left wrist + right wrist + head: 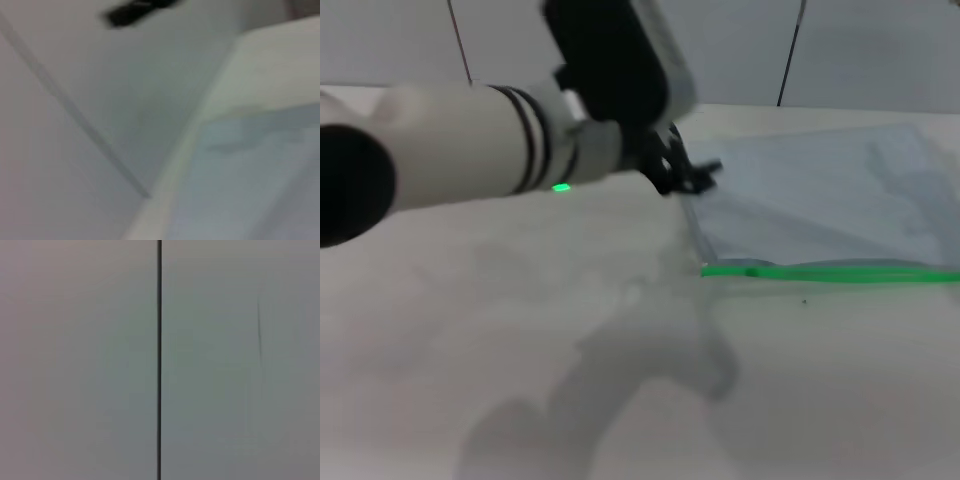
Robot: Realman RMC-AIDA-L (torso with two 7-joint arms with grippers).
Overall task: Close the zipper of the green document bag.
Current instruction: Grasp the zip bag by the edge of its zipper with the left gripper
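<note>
The green document bag [820,200] lies flat on the table at the right of the head view, a translucent pale blue-grey pouch. Its zipper [840,271] is a bright green strip along the edge nearest me, with a slightly darker patch that may be the slider [755,268] near its left end. My left arm reaches in from the left, and the left gripper [695,178] hovers over the bag's left edge, behind the zipper's left end. The left wrist view shows the bag [250,175] as a pale sheet on the table. My right gripper is out of view.
The white table [520,330] spreads to the left and front of the bag, with the arm's shadow on it. A panelled wall [740,50] stands behind the table. The right wrist view shows only a wall [75,360] with a dark vertical seam.
</note>
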